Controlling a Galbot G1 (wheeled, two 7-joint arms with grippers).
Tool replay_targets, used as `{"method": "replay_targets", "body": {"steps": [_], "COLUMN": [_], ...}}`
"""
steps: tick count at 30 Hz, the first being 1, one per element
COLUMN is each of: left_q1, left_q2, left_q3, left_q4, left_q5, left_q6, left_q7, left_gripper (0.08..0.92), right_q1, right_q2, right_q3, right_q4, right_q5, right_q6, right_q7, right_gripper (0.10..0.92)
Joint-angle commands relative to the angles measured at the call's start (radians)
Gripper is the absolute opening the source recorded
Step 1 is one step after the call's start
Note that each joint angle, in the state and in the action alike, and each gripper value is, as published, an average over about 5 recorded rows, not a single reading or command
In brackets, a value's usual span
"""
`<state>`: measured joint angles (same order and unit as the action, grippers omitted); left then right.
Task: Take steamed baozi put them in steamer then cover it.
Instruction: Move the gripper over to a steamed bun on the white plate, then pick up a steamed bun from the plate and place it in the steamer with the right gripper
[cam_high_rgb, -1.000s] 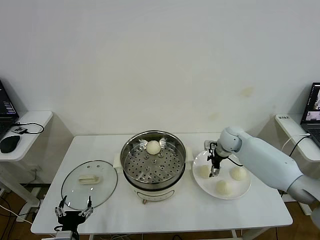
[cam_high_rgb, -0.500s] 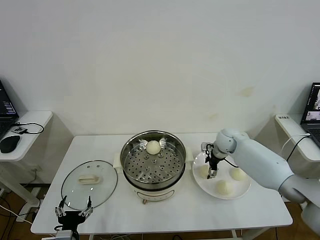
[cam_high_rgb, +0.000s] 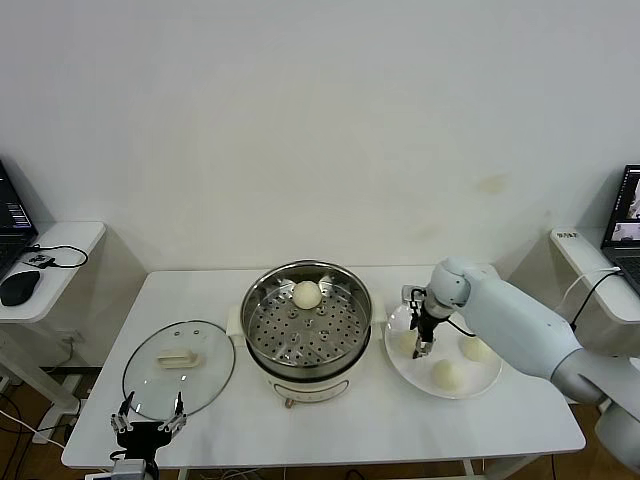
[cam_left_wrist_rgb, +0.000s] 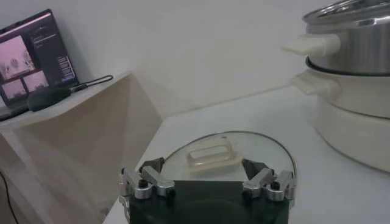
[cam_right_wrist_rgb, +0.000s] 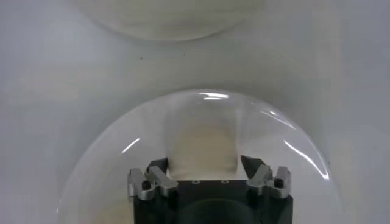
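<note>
Right gripper (cam_high_rgb: 423, 347) over plate (cam_high_rgb: 485, 385) on white table (cam_high_rgb: 520, 425).

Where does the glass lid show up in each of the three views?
Head view: the cover lies flat on the table's near-left part, left of the steamer.
Left wrist view: it lies just beyond the left gripper, handle up.
Right wrist view: not in it.
Shared landmark, head and left wrist views: the steamer.

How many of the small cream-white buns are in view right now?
4. One small round cream-white bun sits in the shiny steel steamer pot; three are on the white plate: one at the right gripper, the others beside it.
</note>
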<state>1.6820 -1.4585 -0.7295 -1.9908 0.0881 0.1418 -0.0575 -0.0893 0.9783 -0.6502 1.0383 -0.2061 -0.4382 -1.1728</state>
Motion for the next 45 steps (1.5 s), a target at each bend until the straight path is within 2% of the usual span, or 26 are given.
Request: {"method": "replay_targets", "body": {"steps": [1, 10, 20, 29, 45], "left_q1": [0.0, -0.004, -0.004, 0.0, 0.017], "left_q2": [0.0, 0.005, 0.007, 0.011, 0.01], "left_q3": [0.0, 0.002, -0.001, -0.013, -0.02], "left_q4": [0.001, 0.0, -0.019, -0.038, -0.092], "left_q5": [0.0, -0.003, -0.005, -0.001, 0.013], "left_q6": [0.0, 0.001, 0.003, 0.005, 0.007], "left_q7": [0.0, -0.002, -0.004, -0.009, -0.018], "left_gripper": [0.823, 0.823, 0.823, 0.823, 0.823], "right_q1": [0.007, 0.099, 0.455, 0.696, 0.68], "right_q2": [-0.006, -0.065, -0.095, 0.034, 0.303], "right_q3": [0.009, 0.006, -0.155, -0.269, -0.4], "right_q4": [-0.001, 0.104, 0.251, 0.266, 0.236], "right_q5": [0.003, 0.06, 0.276, 0.48, 0.551], "right_q6": [-0.003, -0.039, -0.086, -0.146, -0.202], "right_q7": [-0.022, -0.054, -0.109, -0.153, -0.153], "right_gripper": [0.683, 0.655, 0.653, 0.653, 0.653]}}
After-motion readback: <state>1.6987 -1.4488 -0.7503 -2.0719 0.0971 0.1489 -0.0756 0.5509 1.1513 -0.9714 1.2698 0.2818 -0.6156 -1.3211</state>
